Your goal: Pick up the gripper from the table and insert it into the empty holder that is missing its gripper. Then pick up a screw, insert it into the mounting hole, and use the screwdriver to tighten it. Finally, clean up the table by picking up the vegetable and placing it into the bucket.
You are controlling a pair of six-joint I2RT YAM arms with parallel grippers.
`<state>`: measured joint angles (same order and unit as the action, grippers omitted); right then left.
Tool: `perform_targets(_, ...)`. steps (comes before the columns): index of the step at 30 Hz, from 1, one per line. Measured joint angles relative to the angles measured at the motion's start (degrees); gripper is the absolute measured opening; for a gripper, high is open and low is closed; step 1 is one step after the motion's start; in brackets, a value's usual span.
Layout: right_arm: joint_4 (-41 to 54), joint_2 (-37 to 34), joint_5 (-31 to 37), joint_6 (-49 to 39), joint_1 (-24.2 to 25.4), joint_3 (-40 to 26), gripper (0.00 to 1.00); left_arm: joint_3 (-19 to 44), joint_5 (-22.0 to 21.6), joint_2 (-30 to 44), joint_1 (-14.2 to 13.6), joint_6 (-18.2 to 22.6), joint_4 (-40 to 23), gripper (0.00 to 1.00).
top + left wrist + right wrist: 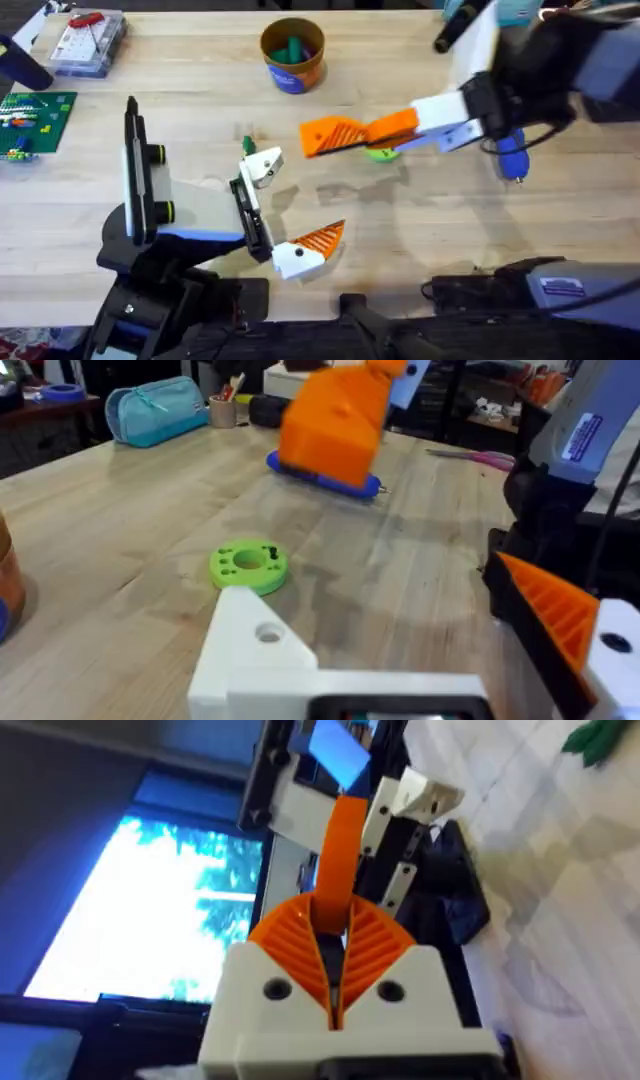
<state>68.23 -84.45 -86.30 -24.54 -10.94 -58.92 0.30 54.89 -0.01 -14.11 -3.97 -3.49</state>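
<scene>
- Right gripper fingers clamped together on the gripper, holding it above the table.
- Left gripper jaws spread wide: one side carries the bare white holder, the other an orange wedge on a white block.
- Held gripper's long axis runs roughly across the table, its free end toward the left arm's side, near the holder but apart from it.
- Green disc sits under the right gripper.
- Screwdriver lies on the table behind the right gripper, partly hidden.
- Bucket stands at the far side, green item inside.
</scene>
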Motion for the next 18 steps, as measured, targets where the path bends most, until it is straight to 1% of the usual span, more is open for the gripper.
perform_targets(4, -0.5, -3.2, -0.3, -1.2, -4.5, 0.0, 0.025, 0.0, 0.0, 0.0, 0.0, 0.0, 0.0, 0.994)
perform_targets(7, -0.6, -3.9, -0.4, -1.5, -6.2, 0.0, 0.025, 0.0, 0.0, 0.0, 0.0, 0.0, 0.0, 0.994)
perform_targets(18, -2.6, -4.2, -1.0, -1.7, -6.1, 0.2, 0.025, 0.0, 0.0, 0.0, 0.0, 0.0, 0.0, 0.994)
